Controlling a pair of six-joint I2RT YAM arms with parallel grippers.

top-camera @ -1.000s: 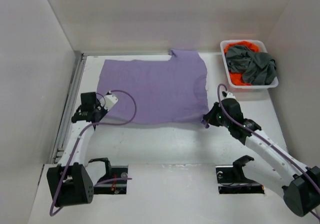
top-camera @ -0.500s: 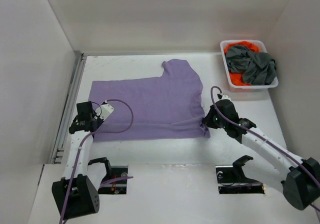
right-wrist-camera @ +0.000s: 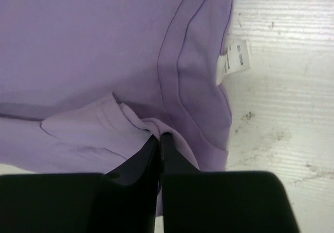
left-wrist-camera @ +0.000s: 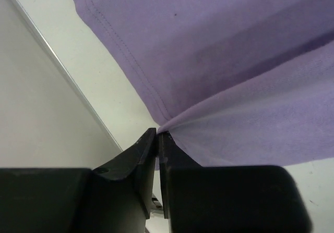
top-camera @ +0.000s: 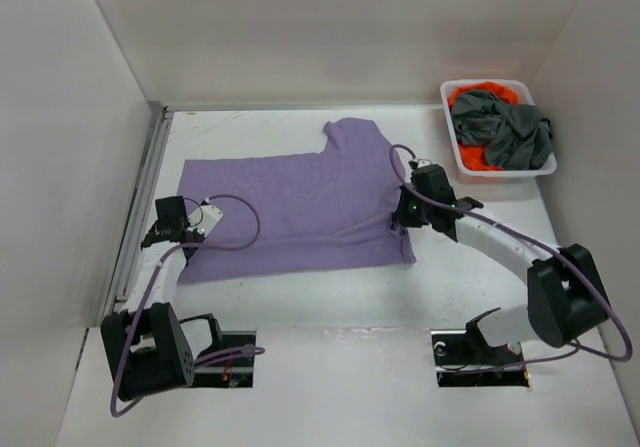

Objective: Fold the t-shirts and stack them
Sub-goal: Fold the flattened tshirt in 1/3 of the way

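Note:
The lavender t-shirt lies spread on the white table, one sleeve pointing to the far side. My left gripper is shut on its near left edge; in the left wrist view the fingertips pinch a peak of the purple cloth. My right gripper is shut on a small fold at the shirt's right side, close to the collar; the right wrist view has the jaws closed on that fold of cloth. The dark grey t-shirt and the orange t-shirt lie crumpled in the basket.
The white mesh basket stands at the far right corner. A metal rail runs along the table's left edge below the white side wall. A white care label hangs out at the collar.
The shirt has been dragged left and toward the near edge. My right gripper has since moved from the near right corner inward over the shirt, carrying cloth with it. The left gripper shifted slightly.

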